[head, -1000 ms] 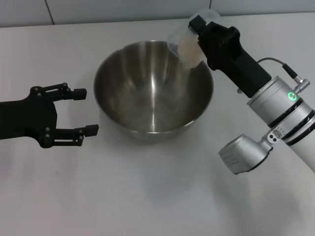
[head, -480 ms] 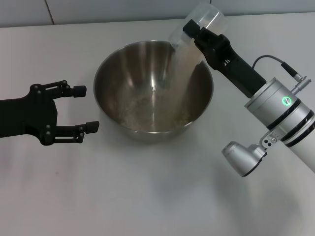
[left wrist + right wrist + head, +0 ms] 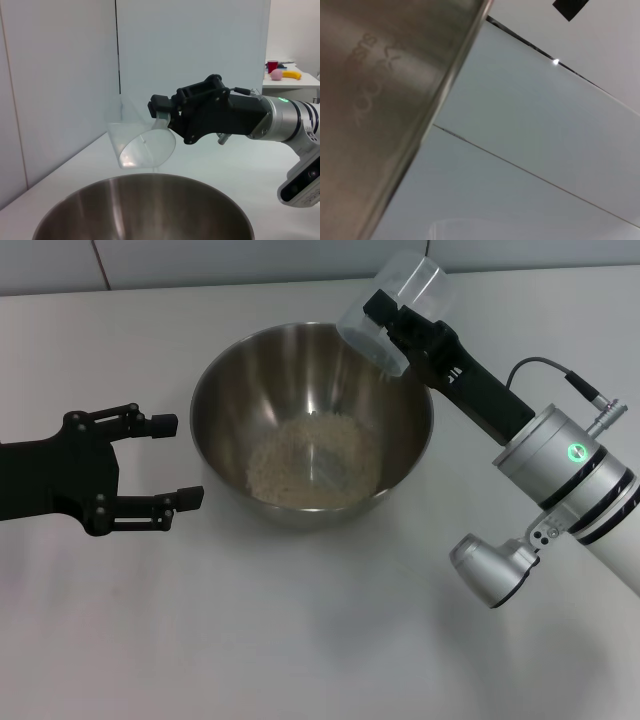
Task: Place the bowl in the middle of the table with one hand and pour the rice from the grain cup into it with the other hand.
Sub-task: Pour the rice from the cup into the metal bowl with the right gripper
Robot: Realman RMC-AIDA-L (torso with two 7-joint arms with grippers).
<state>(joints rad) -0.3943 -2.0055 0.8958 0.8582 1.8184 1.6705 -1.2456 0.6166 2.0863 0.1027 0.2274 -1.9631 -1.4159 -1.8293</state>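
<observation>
The grain cup (image 3: 395,308) is held tipped well past level over the far right rim of the bowl (image 3: 312,425), its mouth turned down toward the inside, and it is clamped in the right tool (image 3: 385,318). No grains can be made out in it; it appears emptied. The rice (image 3: 313,460) is seen as a loose pale heap on the bowl's bottom. The bowl stands near the middle of the tabletop (image 3: 300,640). The left tool (image 3: 170,462) is held just beside the bowl's left wall, fingers spread apart and gripping nothing.

The cup is judged to be very light, thin-walled and easily crushed or squeezed out of a grip, its clear plastic likely slick; a hold across its side wall near the rim, as now, is thought suitable, with modest force. The steel bowl is judged stiff, smooth and heavier than the cup, prone to sliding on the matte tabletop if pushed; its rim is the only part a tool could pinch. The rice is loose and would scatter if the bowl were knocked
</observation>
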